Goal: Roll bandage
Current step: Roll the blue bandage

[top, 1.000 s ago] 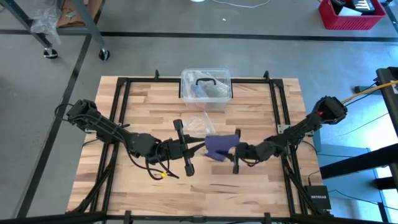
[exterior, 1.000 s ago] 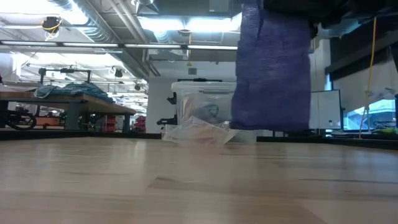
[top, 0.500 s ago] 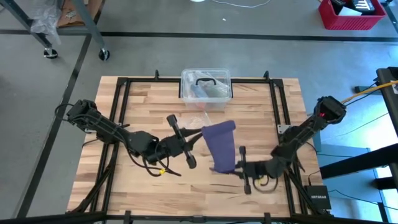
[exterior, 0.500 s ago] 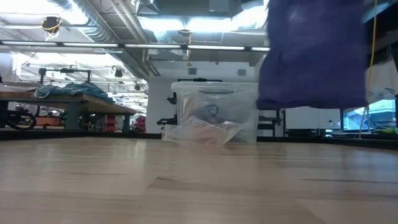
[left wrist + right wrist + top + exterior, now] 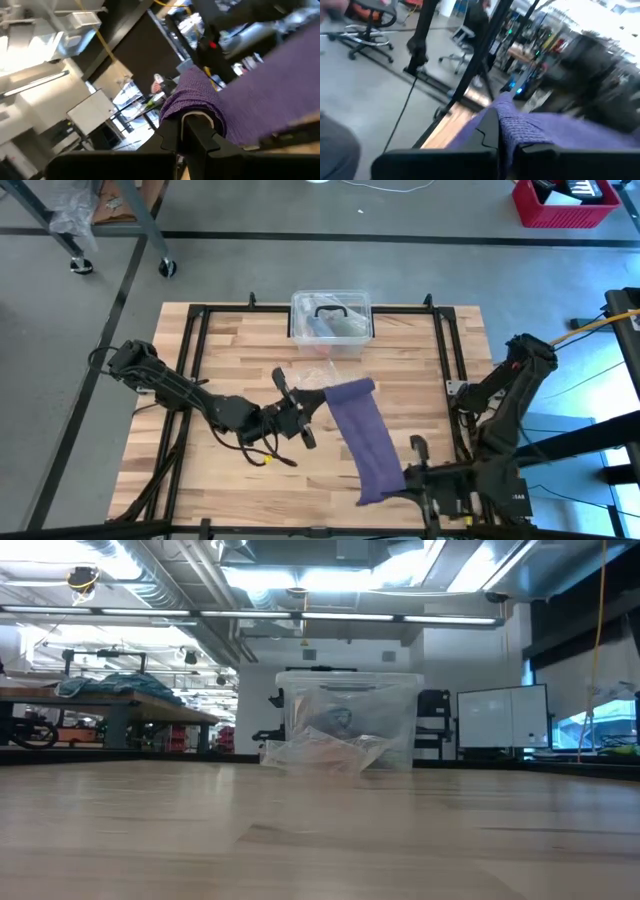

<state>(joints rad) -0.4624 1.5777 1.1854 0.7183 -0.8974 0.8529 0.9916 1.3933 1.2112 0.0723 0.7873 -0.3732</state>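
Holding bandage (image 5: 365, 440) taut — both pincers

You see the bandage (image 5: 364, 434) as a dark navy-purple strip with a fine woven texture, plain and without print, bright against the pale blond wooden table (image 5: 230, 350), whose planks show streaky light and tan grain. You can pick out the black frame rails (image 5: 192, 370) running along the table. The clear plastic box (image 5: 331, 320) has a black handle, and the crinkled wrapper (image 5: 316, 372) in front of it is see-through. Both arms are dark, almost black; the left gripper (image 5: 312, 402) and the right gripper (image 5: 408, 478) are black too. A yellow spot (image 5: 264, 461) marks the cable by the left arm.
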